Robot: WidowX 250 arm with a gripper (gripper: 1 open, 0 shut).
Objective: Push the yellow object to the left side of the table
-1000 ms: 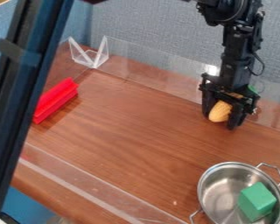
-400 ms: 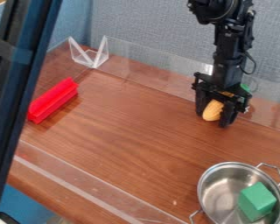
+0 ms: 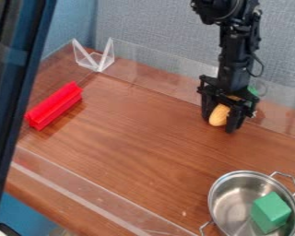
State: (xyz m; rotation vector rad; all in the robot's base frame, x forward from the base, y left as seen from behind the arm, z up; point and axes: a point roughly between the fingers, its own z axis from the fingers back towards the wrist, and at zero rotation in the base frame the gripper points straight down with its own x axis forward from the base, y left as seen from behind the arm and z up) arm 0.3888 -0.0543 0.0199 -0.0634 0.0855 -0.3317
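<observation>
Claw (image 3: 223,116) pointed straight down, jaws drawn in close on either side of the corn (image 3: 219,115).

From my remote view I saw the corn between the fingers, low at the table (image 3: 137,138) surface, toward the far right part near the back acrylic wall (image 3: 162,74). Whether the jaws actually pinched it or only bracketed it, I could not tell. Red block (image 3: 53,105) lay well apart at the left edge. Steel pot (image 3: 250,208) sat at the near right corner with a green cube (image 3: 271,213) inside.
</observation>
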